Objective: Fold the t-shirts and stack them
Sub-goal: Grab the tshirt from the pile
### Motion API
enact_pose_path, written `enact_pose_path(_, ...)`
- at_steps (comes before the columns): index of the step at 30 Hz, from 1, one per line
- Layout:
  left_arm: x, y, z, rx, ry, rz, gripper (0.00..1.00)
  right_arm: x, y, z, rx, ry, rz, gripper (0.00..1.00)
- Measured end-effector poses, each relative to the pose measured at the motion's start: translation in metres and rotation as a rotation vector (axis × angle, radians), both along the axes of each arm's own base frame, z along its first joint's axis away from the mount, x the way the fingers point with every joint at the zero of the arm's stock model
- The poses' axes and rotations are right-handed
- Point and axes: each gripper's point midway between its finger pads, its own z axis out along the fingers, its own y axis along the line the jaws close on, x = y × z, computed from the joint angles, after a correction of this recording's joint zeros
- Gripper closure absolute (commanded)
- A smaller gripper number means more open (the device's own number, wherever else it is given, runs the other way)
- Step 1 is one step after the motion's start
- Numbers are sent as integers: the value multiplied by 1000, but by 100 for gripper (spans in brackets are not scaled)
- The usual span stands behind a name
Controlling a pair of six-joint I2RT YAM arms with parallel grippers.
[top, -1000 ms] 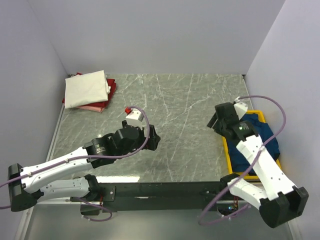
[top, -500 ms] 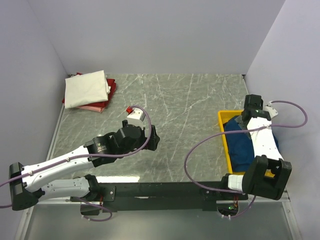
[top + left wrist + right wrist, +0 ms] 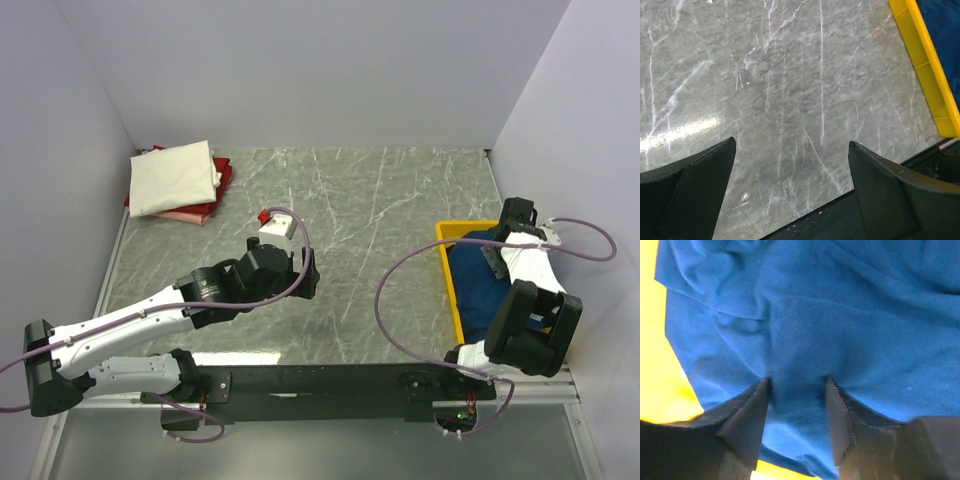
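Right wrist view: our right gripper half parted, tips sunk in the blue t-shirt, cloth ridged between.
Right arm: doubled back above the yellow tray holding that shirt.
Left gripper: spread wide, empty, left of the tray.
Top view alone: we see cream t-shirt atop red t-shirt, far from the tray.

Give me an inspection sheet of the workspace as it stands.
Surface: grey marbled table, some glare.
Job's things: folded cream t-shirt on a red t-shirt, far left corner; crumpled dark blue t-shirt in the yellow plastic tray, right edge.
Clutter: nothing seen.
Grippers: left hand open above bare table; right hand half open and closing, tips pressed into the blue shirt.
Cables: purple cables loop off both arms; the right one arcs over the table beside the tray.
Surroundings: plain pale walls on three sides.
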Motion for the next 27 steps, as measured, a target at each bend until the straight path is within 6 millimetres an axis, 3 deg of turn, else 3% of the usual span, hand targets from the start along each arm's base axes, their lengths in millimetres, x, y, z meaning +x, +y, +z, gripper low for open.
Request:
enact_pose_path(1, 0, 0, -2, 5, 3, 1, 1, -1, 1, -3, 6, -1, 2, 70)
enact_pose_path(4, 0, 0, -6, 19, 10, 2, 1, -4, 6, -4, 17, -18, 12, 100)
enact_pose_path(12, 1, 2, -3, 20, 9, 12, 1, -5, 15, 32, 7, -135, 50, 100)
enact_pose_path(16, 2, 1, 0, 13, 5, 14, 1, -8, 22, 60, 2, -203, 83, 100)
enact_pose_path(20, 2, 1, 0, 13, 4, 14, 1, -6, 29, 99, -10, -292, 129, 100)
enact_pose_path(27, 3, 5, 11, -16, -11, 19, 1, 3, 48, 188, -25, -504, 235, 100)
